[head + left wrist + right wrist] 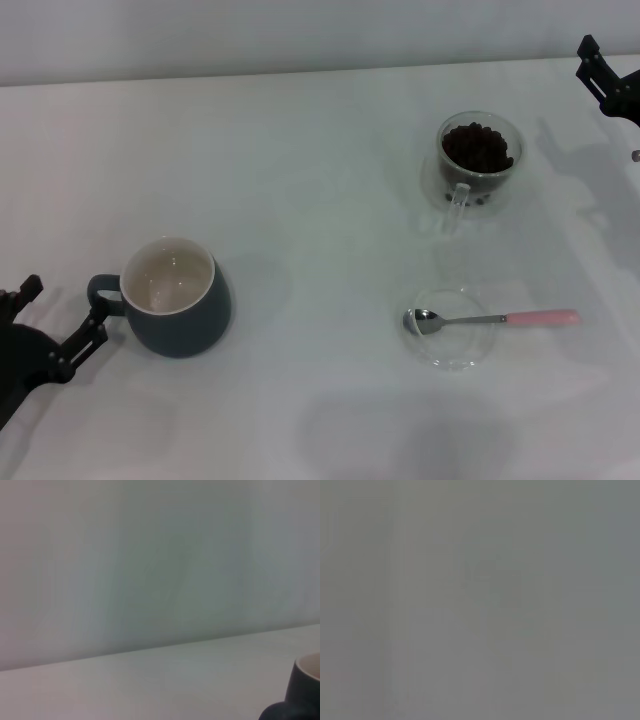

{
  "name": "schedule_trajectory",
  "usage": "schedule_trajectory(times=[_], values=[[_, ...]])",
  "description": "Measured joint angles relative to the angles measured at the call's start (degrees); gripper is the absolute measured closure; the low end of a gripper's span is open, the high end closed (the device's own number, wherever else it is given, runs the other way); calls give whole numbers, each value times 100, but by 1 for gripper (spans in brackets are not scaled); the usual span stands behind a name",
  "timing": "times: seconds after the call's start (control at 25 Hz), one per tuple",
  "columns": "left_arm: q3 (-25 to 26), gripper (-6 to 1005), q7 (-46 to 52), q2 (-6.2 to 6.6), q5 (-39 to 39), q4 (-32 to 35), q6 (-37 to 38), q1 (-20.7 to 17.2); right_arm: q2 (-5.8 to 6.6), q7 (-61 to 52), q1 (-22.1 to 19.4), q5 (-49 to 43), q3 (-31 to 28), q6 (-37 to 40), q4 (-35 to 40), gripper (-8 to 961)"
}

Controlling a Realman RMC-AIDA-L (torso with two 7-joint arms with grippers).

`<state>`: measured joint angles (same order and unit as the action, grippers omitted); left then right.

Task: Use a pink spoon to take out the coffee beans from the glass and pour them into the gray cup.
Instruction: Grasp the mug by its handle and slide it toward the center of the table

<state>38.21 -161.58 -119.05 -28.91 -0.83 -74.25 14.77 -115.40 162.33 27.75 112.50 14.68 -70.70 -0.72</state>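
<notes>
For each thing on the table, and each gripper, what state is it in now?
Gray cup: upright, empty, handle toward the left gripper.
Glass: upright, holds coffee beans.
Pink spoon: lying flat, bowl on the saucer, handle out over the table.
Left gripper: open, beside the cup's handle, holding nothing.
Right gripper: at the far right edge, away from the glass, nothing seen in it.

The right wrist view is a featureless blur, and the left wrist view's edge cuts off the gray cup [300,692].
</notes>
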Motion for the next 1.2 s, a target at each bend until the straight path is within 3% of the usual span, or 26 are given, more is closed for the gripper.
schedule_trajectory(times=[0.72, 0.8, 1.2], values=[[15, 226, -23, -12, 16, -169, 458, 233, 0, -117, 4, -1, 0, -5, 2, 112], [14, 390, -23, -15, 16, -171, 517, 273, 1, -130, 8, -1, 0, -6, 2, 112], [2, 846, -24, -14, 18, -228, 578, 351, 1, -135, 12, -1, 0, -14, 2, 113]])
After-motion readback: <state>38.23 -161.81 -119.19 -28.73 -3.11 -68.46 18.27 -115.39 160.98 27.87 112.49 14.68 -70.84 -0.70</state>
